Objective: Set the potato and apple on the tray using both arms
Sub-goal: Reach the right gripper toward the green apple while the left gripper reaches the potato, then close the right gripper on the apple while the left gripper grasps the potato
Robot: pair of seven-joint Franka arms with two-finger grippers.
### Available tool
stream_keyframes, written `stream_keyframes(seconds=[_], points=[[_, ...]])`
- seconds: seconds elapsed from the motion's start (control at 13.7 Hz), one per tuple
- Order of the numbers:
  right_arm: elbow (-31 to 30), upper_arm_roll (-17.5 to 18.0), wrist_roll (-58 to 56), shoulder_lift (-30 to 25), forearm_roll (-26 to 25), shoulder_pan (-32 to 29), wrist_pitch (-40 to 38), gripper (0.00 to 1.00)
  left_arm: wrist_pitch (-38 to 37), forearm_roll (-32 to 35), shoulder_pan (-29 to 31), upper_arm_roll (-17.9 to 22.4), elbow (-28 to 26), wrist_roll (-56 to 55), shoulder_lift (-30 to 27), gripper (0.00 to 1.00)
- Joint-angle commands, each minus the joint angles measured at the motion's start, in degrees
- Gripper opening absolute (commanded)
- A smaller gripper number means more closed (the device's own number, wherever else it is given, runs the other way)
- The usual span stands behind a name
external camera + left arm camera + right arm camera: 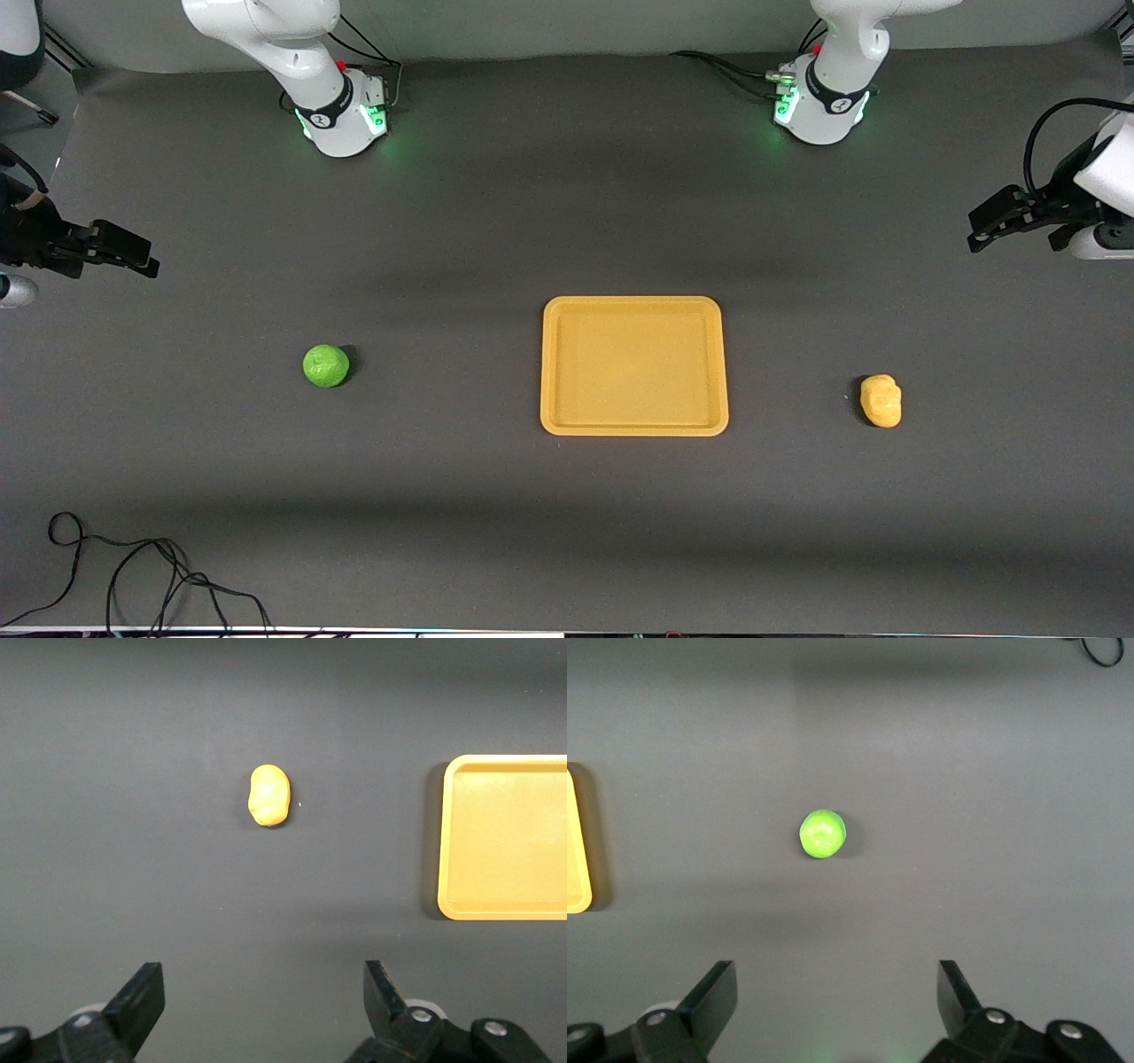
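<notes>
The orange-yellow tray lies empty at the table's middle. The green apple rests on the mat toward the right arm's end, apart from the tray. The yellow potato rests toward the left arm's end, apart from the tray. My left gripper hangs open and empty over the left arm's end of the table. Its wrist view shows the open gripper, the potato and the tray. My right gripper hangs open and empty over the right arm's end. Its wrist view shows the open gripper, the apple and the tray's edge.
The right arm's base and the left arm's base stand along the table edge farthest from the front camera. A loose black cable lies at the nearest edge toward the right arm's end.
</notes>
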Motion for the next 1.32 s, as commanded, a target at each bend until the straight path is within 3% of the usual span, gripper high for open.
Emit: stream_keyframes(seconds=[0.0, 0.66, 1.02, 1.24], points=[[-4.0, -0.3, -0.2, 0.8, 0.1, 0.3, 4.4, 1.0, 0.2, -0.7, 0.6, -0.2, 0.6, 1.4, -0.1, 1.0], [-23.7, -0.2, 0.7, 5.0, 0.1, 2.1, 30.6, 1.0, 17.5, 0.5, 0.8, -0.2, 0.0, 2.5, 19.9, 1.0], [-27.2, -0.2, 4.5, 6.8, 0.3, 3.6, 35.0, 1.0, 30.1, 0.7, 0.2, -0.3, -0.2, 2.5, 32.9, 1.0], [-27.9, -0.2, 4.5, 9.6, 0.3, 4.3, 38.1, 1.0, 34.5, 5.0, -0.2, -0.4, -0.5, 2.4, 37.5, 1.0]])
